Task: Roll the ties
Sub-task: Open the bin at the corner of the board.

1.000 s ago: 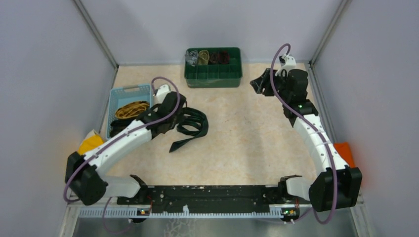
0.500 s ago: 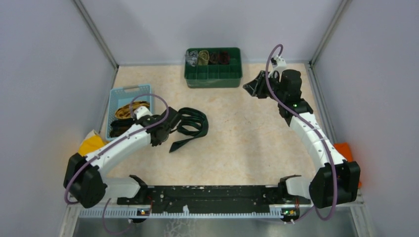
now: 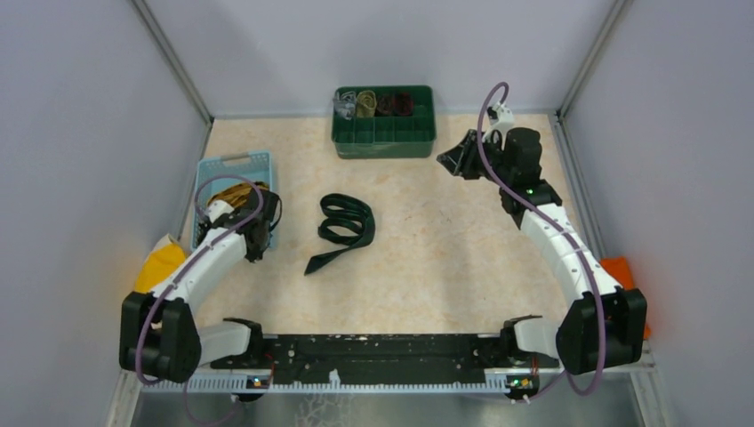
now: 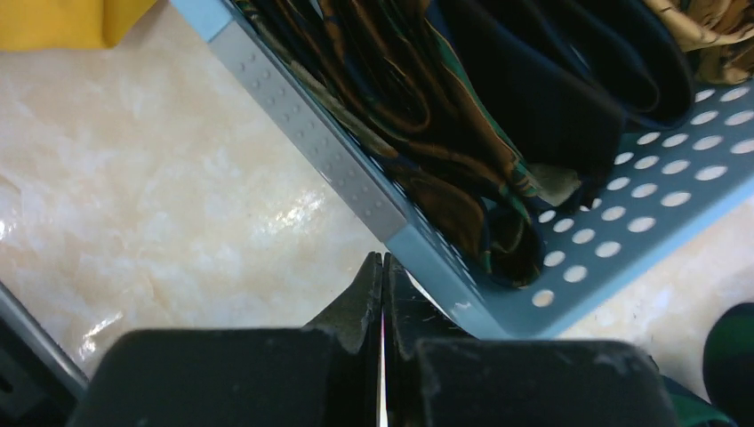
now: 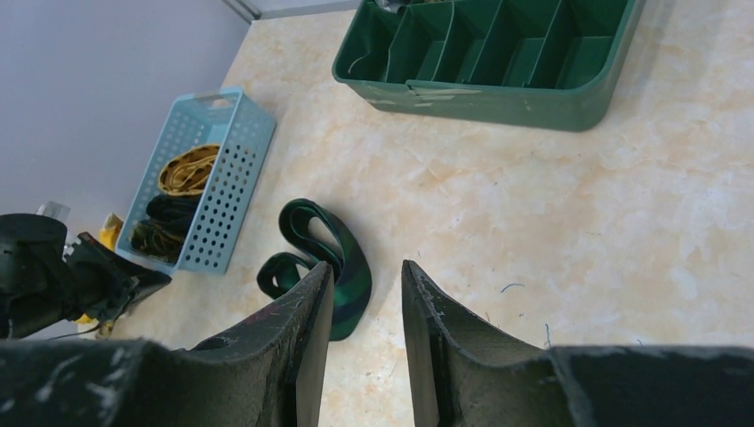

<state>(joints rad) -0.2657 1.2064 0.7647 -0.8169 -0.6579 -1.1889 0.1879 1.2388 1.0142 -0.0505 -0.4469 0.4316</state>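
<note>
From my station, the left tool point(image 4: 383, 274) is closed tight with nothing between its fingers, its tip just beside the near corner of the blue basket point(image 3: 233, 161) at the left of the counter point(image 3: 445, 249). The right tool point(image 5: 366, 267) hangs in the air at the far right with its jaws partly apart and empty, near the green bin point(image 3: 384, 140). The dark green tie point(image 3: 345, 222) lies loose on the counter between the basket and the middle, folded into a few slack loops, with one pointed tail running toward the near edge; neither tool touches it. In the basket I can see a mustard-yellow tie point(image 3: 236, 191) coiled toward the far end, and through the left wrist camera a dark patterned tie point(image 4: 427, 98) and a black tie point(image 4: 551, 80) bunched at the near end. The far compartments of the green bin hold rolled pieces, one beige point(image 3: 366, 100) and one maroon point(image 3: 396, 100).
</note>
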